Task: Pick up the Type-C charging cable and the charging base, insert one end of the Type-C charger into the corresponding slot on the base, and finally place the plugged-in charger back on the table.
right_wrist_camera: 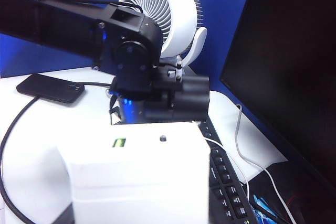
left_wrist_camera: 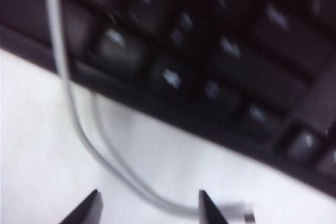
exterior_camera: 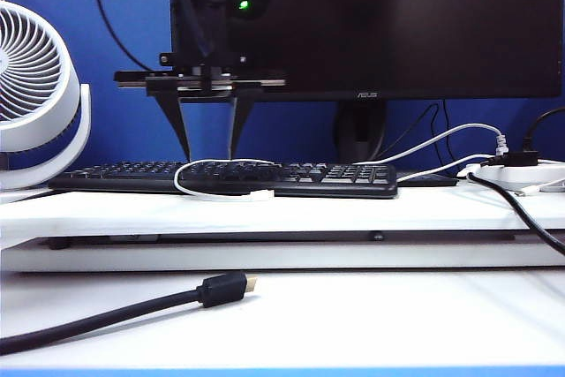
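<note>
Lower your left fingers, spread astride the Type-C charging cable, squarely near its plug, while your right fingers pinch the charging base.

Black keyboard, dark monitor, white fan, black gold-tipped cable

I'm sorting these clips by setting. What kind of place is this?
Probably an office desk: a dark monitor stands behind a black keyboard on a white table, with a white fan and a blue partition behind.
</note>
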Controlling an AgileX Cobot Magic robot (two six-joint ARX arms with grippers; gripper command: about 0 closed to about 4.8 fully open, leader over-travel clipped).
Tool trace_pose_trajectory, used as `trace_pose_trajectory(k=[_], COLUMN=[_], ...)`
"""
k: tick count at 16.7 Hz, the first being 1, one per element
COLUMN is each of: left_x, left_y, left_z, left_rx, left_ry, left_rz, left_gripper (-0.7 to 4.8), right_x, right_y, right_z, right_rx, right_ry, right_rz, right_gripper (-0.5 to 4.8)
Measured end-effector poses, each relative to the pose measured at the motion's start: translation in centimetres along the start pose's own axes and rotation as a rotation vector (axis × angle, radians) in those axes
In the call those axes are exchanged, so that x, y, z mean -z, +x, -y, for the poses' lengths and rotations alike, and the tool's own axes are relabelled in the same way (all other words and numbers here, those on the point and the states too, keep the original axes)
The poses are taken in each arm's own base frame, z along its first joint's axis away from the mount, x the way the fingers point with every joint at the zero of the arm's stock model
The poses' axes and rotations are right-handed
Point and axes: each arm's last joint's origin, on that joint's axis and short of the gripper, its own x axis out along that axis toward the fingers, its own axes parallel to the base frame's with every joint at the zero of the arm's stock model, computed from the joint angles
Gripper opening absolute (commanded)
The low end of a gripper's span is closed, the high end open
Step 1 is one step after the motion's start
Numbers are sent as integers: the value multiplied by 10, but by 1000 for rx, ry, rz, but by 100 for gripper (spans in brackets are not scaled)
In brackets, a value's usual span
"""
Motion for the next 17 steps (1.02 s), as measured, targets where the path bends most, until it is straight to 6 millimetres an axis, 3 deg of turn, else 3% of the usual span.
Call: trace_pose_trajectory(k=[8,13,17], left_x=[-18,-15,-16], left_y=[2,25,32], left_z=[-15,-16,-15], left_rx=[-57,-98,-109], left_ry=[-84,-77,-60], left_rz=[91,72,73], left_gripper=[237,237,237], right_x=[-2,-2,-3], right_y=[-5,-6,-6], right_z=[-4,-5,-5], right_rx=[1,1,2], right_ry=[-1,-3,11], right_rz=[1,3,4], right_gripper=[0,0,0])
